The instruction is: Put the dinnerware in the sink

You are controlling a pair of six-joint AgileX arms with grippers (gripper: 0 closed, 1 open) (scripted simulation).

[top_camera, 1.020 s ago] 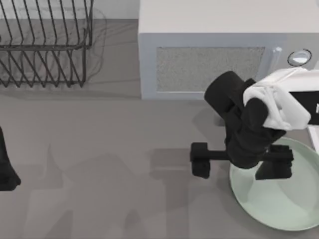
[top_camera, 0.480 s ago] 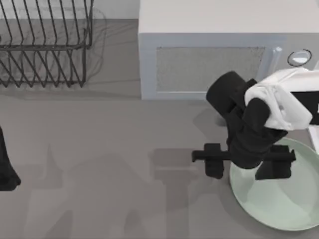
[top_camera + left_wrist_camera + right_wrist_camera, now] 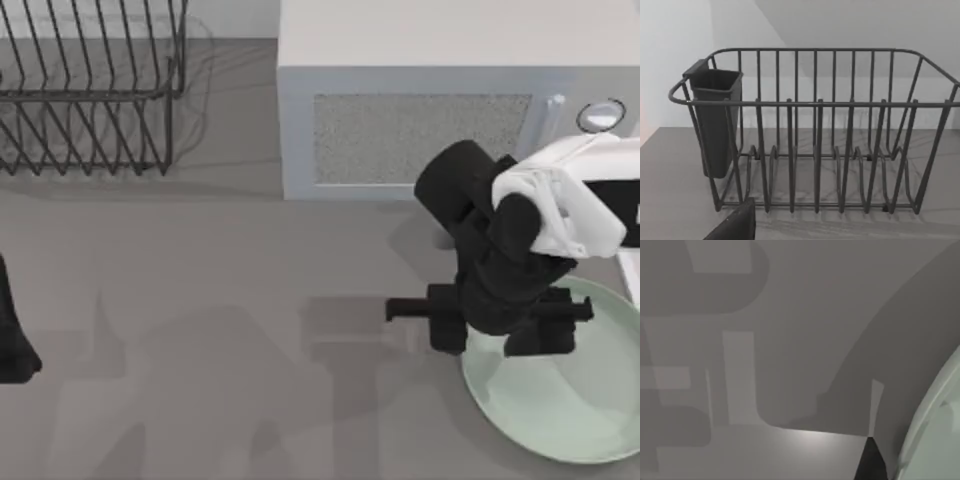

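Mint-green plate rim sits between right gripper fingers, prob. narrowed, contact unclear.

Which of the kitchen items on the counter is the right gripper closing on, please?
The mint-green plate at the right; the right gripper straddles its rim, unlike the microwave or dish rack.
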